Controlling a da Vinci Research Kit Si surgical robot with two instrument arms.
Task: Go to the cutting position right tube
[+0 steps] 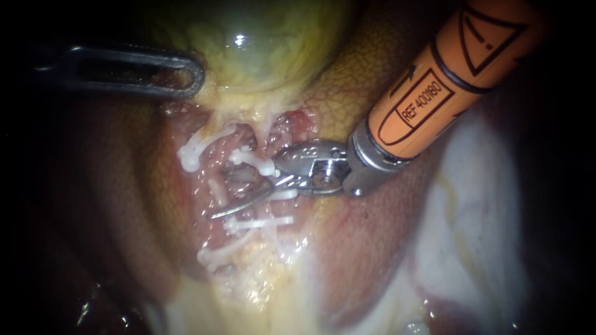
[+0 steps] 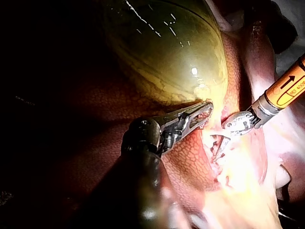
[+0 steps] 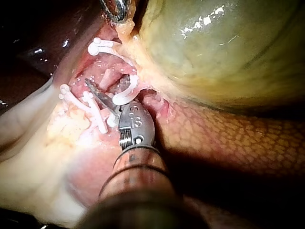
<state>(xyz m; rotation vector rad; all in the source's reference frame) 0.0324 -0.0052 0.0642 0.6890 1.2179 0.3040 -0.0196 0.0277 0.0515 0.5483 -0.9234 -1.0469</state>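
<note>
Crowding clips point(image 1: 257, 222) flank right instrument point(image 1: 247, 192), jaws parted; left instrument point(image 1: 194, 77) jaws clench gallbladder point(image 1: 267, 43).

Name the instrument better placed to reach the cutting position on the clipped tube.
Right. The right instrument has its tip among the white clips, where the cut would go. The left instrument sits at the edge of the gallbladder, apart from the clips.

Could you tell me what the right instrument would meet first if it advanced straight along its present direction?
Probably the tube lying across the blade of the right instrument, between the white clips. Depth is unclear, so contact cannot be confirmed.
</note>
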